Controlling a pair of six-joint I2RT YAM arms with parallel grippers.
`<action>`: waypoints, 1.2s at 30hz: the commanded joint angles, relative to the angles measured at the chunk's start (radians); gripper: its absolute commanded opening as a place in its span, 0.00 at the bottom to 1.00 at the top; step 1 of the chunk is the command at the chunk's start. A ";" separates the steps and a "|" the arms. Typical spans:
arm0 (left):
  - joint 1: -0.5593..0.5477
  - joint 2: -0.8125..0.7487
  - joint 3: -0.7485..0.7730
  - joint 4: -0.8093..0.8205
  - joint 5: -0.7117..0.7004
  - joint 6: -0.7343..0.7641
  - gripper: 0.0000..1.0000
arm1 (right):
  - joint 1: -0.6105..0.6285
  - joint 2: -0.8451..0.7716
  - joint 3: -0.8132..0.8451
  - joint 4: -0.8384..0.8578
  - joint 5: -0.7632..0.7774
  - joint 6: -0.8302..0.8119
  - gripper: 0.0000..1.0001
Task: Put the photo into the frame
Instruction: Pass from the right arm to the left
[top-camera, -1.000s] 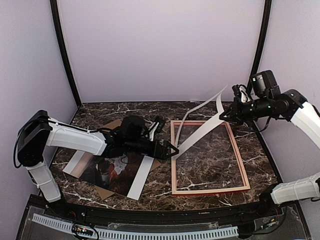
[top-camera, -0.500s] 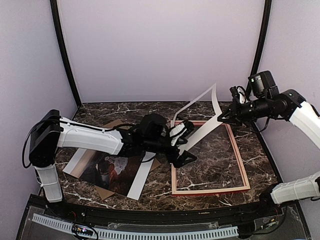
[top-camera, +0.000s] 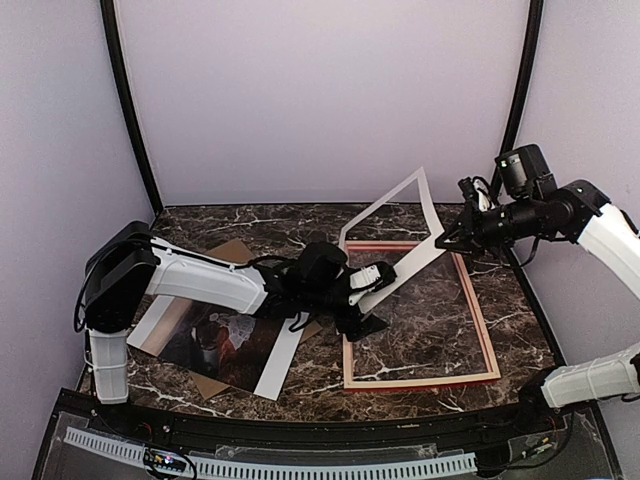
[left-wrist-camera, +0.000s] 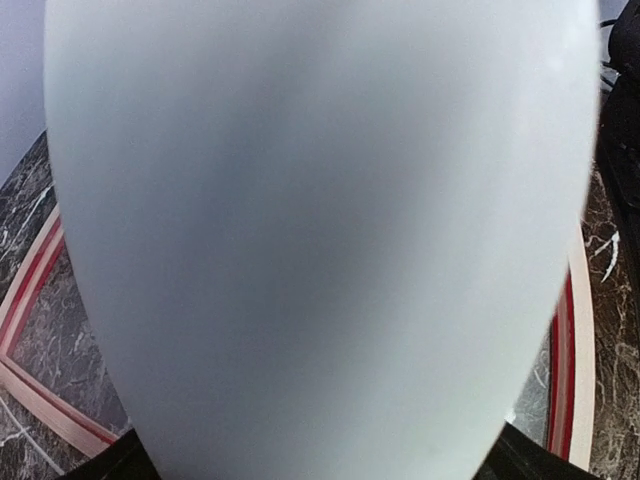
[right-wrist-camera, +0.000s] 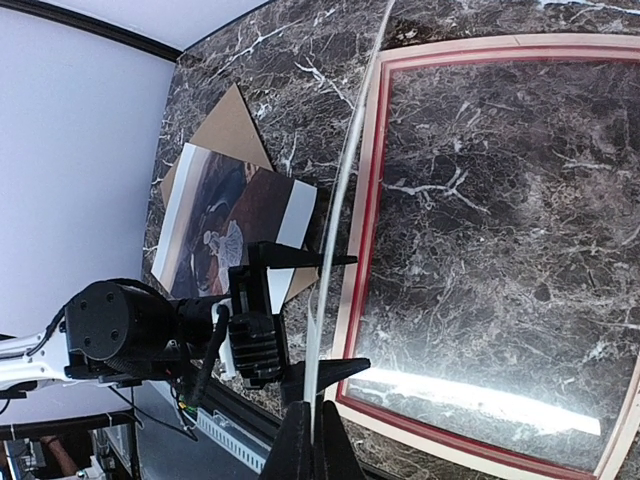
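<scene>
The photo (top-camera: 225, 340) lies flat, picture up, on the backing board (top-camera: 232, 252), well to the left of the left gripper (top-camera: 372, 298), whose jaws stand wide astride the lower strip of the white mat (top-camera: 385, 205). The right gripper (top-camera: 447, 238) is pinched tight on that mat, above the frame (top-camera: 420, 381). The photo looks like 1 thin, light, floppy sheet, easily creased, best taken by a white margin at its edge

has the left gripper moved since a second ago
Yes. The left gripper has moved right, from just outside the frame's left rail to over it, its open jaws now straddling the white mat.
</scene>
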 joint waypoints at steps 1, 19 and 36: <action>-0.001 0.006 0.018 0.009 -0.056 0.043 0.90 | -0.005 -0.017 -0.008 0.002 -0.005 -0.023 0.00; -0.001 -0.012 0.029 -0.136 -0.083 0.090 0.49 | -0.005 -0.030 -0.117 0.011 0.028 -0.027 0.05; -0.018 -0.062 -0.065 -0.129 -0.055 0.057 0.47 | -0.025 -0.041 -0.239 0.093 0.038 -0.012 0.45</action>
